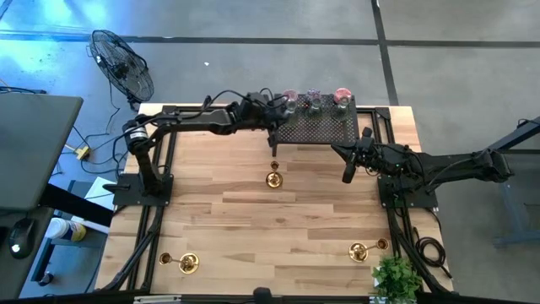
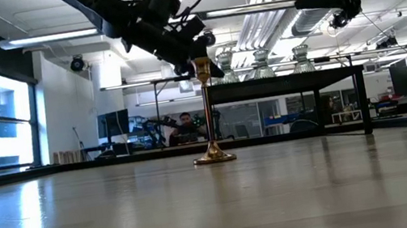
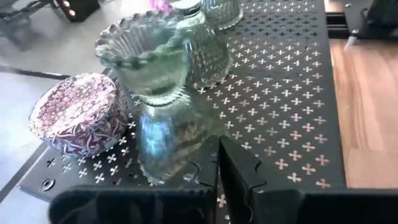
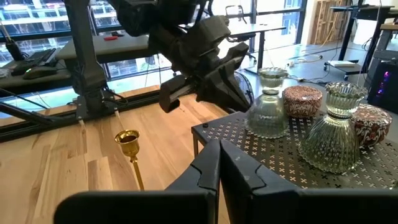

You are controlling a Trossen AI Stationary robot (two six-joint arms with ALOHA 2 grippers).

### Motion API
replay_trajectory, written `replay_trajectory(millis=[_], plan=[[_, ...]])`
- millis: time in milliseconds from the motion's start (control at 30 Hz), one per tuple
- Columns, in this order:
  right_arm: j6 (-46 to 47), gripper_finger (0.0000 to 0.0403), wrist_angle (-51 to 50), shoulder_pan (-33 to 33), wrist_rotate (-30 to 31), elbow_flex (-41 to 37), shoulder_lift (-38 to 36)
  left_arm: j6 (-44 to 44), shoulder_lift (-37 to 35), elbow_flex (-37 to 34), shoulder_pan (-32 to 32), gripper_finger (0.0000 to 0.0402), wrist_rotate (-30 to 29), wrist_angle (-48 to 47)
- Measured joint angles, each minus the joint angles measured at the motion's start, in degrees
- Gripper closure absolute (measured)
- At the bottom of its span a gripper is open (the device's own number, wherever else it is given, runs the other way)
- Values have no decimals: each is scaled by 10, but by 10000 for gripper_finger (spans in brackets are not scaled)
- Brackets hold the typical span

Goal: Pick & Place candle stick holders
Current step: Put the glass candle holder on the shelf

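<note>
Left pincer [image 1: 274, 145], fingers together, half hides the rack's [image 1: 325, 131] near-corner glass holder [image 3: 158, 93].

The tabletop [image 1: 253, 228] was light wood with smooth planks. The candle holder [image 2: 207, 113] was shiny gold metal. The rack [image 3: 280, 93] was dull black metal full of tiny holes. The cups [image 4: 333, 134] were clear, ribbed glass.

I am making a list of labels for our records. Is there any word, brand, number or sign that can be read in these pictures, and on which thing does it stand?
None can be read.
The black perforated rack bears only a cut-out cross pattern, no letters.
The glass cups and the brass candle stick holder show no markings.
</note>
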Motion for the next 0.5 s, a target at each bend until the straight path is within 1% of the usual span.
replay_trajectory(millis=[100, 267, 467, 500], plan=[[0, 402, 0, 0, 0, 0, 0, 0, 0, 0, 0, 389, 6, 12], [0, 401, 0, 0, 0, 0, 0, -3, 0, 0, 0, 398, -2, 23], [1, 401, 0, 0, 0, 0, 0, -6, 0, 0, -4, 400, 61, 19], [1, 401, 0, 0, 0, 0, 0, -6, 0, 0, -5, 400, 61, 19]])
